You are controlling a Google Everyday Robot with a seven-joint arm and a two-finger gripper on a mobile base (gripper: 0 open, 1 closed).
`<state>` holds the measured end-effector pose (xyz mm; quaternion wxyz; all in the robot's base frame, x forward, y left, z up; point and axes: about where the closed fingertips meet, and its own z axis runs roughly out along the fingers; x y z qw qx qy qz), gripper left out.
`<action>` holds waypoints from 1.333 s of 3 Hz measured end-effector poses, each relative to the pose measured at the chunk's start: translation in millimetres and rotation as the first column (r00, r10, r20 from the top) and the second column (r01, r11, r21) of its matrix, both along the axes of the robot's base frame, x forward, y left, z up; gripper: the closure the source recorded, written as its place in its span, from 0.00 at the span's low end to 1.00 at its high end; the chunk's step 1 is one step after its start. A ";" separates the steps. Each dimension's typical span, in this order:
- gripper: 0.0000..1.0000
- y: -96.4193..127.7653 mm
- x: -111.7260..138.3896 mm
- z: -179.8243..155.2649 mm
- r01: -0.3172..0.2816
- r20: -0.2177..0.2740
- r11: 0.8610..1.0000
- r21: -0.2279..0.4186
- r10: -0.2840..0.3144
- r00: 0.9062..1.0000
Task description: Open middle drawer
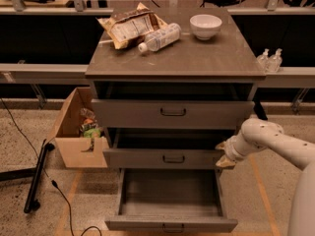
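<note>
- On the surface (206, 58): snack bag (129, 27) left, bottle (160, 37) beside it, bowl (205, 25) right.
- At the right end of the middle drawer (142, 158): end effector (225, 155).
- Left of that drawer: cardboard box (74, 136).

Cream rounded arm (283, 142) (dark screw dots) — tan fingers (225, 162), lower right.

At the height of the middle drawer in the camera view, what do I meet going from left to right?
Box → middle drawer → gripper, which is at the drawer's right end.
</note>
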<state>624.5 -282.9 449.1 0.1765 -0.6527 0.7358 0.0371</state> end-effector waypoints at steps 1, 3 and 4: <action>0.87 -13.3 -43.2 20.8 0.029 -0.069 0.999 -0.021 -0.030 0.997; 0.68 -19.9 -76.9 63.1 0.023 -0.086 1.000 -0.002 -0.023 0.996; 0.67 -15.5 -75.2 70.3 -0.002 -0.069 1.000 0.025 0.003 0.998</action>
